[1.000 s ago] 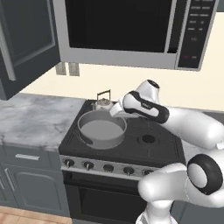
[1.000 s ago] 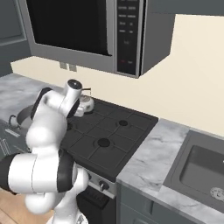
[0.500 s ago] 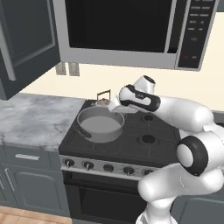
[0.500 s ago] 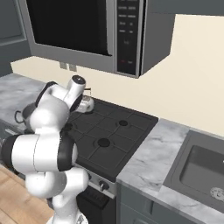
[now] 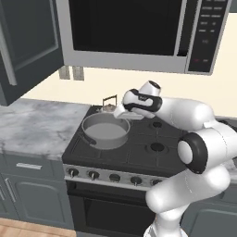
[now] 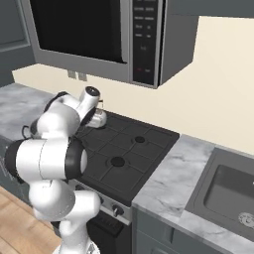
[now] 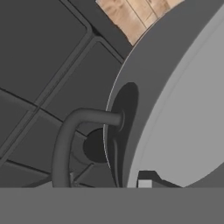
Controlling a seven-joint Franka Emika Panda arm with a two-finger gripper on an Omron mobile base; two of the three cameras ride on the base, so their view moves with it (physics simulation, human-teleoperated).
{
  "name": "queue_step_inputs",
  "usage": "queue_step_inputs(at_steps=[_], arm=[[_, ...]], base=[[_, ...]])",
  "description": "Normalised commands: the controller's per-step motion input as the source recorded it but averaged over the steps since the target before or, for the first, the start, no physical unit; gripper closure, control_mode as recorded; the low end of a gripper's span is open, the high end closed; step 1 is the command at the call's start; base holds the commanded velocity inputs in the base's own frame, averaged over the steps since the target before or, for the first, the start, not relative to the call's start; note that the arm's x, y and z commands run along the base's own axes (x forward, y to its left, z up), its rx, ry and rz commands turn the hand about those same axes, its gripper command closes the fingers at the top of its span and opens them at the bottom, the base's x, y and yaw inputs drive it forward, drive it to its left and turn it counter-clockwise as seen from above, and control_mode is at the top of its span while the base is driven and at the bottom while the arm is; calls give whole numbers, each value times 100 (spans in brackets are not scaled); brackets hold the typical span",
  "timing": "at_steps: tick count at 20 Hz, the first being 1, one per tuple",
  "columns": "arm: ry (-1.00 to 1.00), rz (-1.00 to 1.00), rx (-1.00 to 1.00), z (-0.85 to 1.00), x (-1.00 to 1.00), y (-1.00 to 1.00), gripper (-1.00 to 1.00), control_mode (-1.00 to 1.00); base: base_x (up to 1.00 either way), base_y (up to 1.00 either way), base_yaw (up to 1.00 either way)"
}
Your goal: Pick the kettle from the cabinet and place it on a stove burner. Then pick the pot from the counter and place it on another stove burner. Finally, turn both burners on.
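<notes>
**End effector** (image 5: pixel 121 114): hanging over the rear right rim of the pot (image 5: pixel 105 132), fingers pointing down. In the hand view one fingertip (image 7: pixel 144 183) is showing just inside the pot wall. Whether the jaws are clamping the rim or standing free of it cannot be told.

**Cabinet** (image 5: pixel 28 41): door standing open at far left, above the surface.

**Surface** (image 5: pixel 32 125): lying left of the cooktop.

**Pot**: sitting on the front left burner, or possibly hovering just above its grate. Its dark side handle (image 7: pixel 65 140) is arching out over a burner cap.

**Kettle** (image 5: pixel 109 108): standing upright on the rear left burner, just behind the pot and close beside the end effector.

**Cooktop** (image 5: pixel 139 152): right burners (image 5: pixel 157 147) lying bare. Knobs (image 5: pixel 94 175) are lining the front edge, not yet turned as far as I can judge.

**Risks:**
- Lifting away with the jaws clamped on the rim would be tipping or dragging the pot off its grate.
- Swinging back carelessly would be knocking the kettle, given the tight spacing.
- Reaching down for the knobs, the forearm would be passing over both vessels and could clip them.
</notes>
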Motion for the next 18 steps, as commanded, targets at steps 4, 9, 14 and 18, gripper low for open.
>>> queue_step_inputs(at_steps=[4, 9, 14, 18], arm=[[0, 0, 0, -25, 19, 0, 100, -100], [0, 0, 0, -20, 18, 0, 100, -100], [0, 0, 0, -16, 18, 0, 100, -100], [0, 0, 0, -15, 18, -1, 100, -100]], base=[[0, 0, 0], [0, 0, 0], [0, 0, 0], [0, 0, 0]])
